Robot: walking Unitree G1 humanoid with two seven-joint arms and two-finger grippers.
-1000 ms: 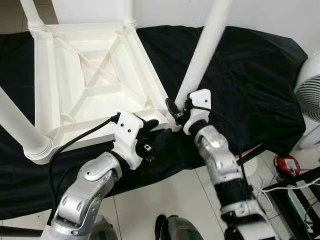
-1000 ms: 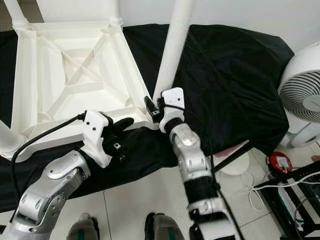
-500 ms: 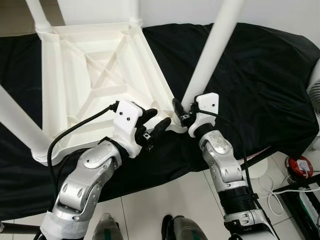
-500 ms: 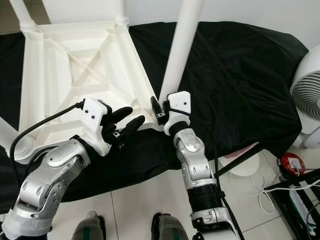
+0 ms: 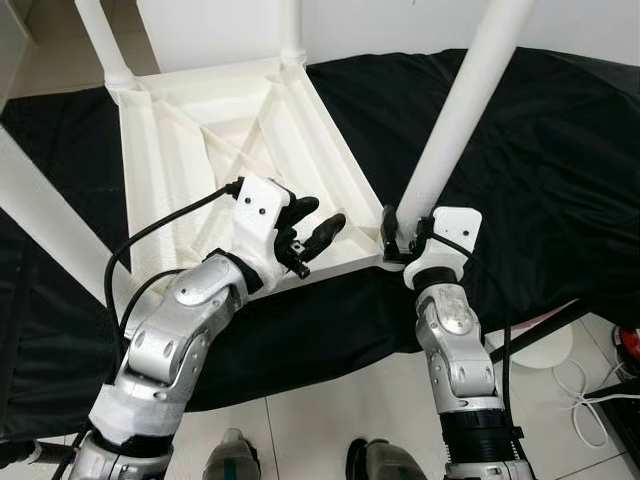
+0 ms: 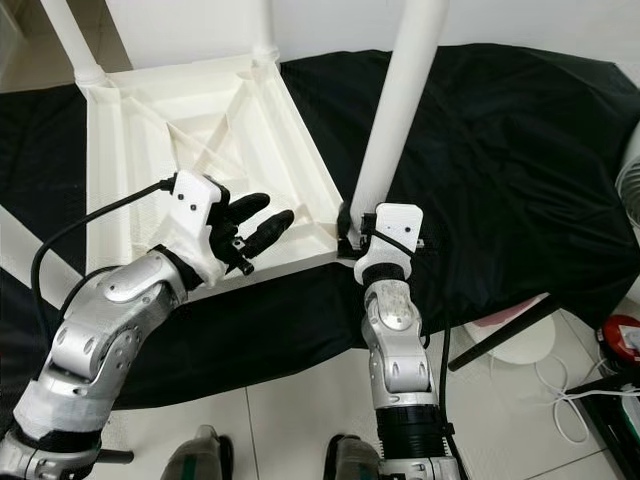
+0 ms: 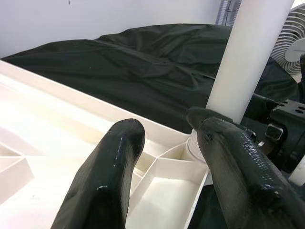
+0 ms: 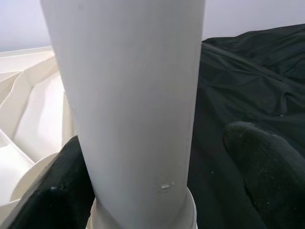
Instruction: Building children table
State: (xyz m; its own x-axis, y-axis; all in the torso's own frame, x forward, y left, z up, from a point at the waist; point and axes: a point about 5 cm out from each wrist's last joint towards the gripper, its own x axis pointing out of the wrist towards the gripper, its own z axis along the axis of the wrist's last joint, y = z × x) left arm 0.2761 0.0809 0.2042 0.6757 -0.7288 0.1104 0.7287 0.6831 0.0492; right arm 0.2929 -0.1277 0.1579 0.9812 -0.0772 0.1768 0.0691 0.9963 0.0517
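The white plastic table (image 5: 200,170) lies upside down on a black cloth, its legs pointing up. My right gripper (image 5: 408,240) is at the base of the near right leg (image 5: 460,110). It stands open, with the leg (image 8: 133,95) between its fingers: one finger (image 8: 66,191) is against the leg and the other (image 8: 262,162) is a little apart. My left gripper (image 5: 320,217) hovers open over the table's ribbed underside by the front rim, pointing toward that corner socket. Nothing is between its fingers (image 7: 109,176).
The black cloth (image 5: 560,150) covers the low surface under the table. Other legs rise at the far corners (image 5: 105,40) (image 5: 290,25) and at the near left (image 5: 40,210). A white fan (image 7: 290,38) stands at the right. Cables (image 5: 590,380) lie on the tiled floor (image 5: 330,420).
The camera has shifted, moving the scene rightward. My left gripper has lifted from the table's front edge to over the underside, its fingers spread. My right gripper now straddles the leg's base.
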